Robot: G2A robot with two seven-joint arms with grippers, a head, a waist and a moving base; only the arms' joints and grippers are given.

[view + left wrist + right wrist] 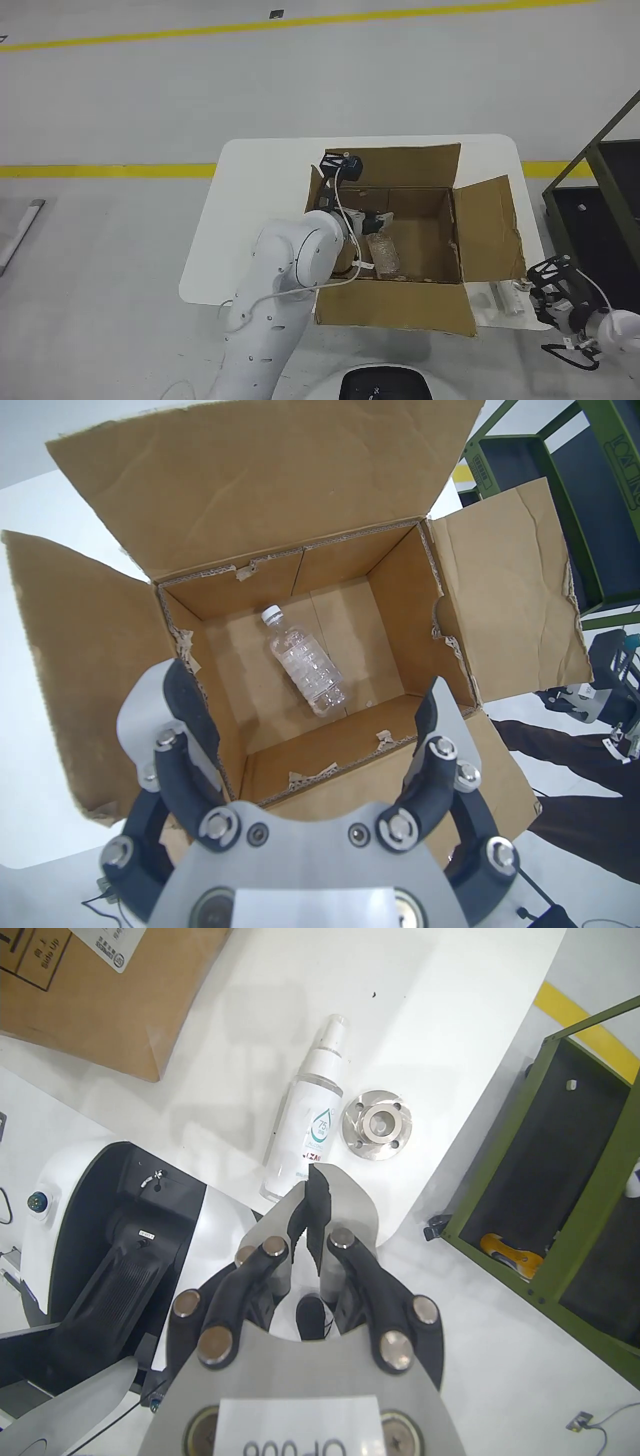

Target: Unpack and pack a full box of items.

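Cardboard box [395, 610] holds one plastic bottle [305, 661] beneath the spread left pincer [303, 674]

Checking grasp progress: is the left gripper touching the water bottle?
Apart: left wrist view shows left gripper open above the box, water bottle on its floor.

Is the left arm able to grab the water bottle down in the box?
Probably yes. The left gripper hangs open right above the box, the flaps are folded out, and the bottle lies alone on the bottom with nothing covering it.
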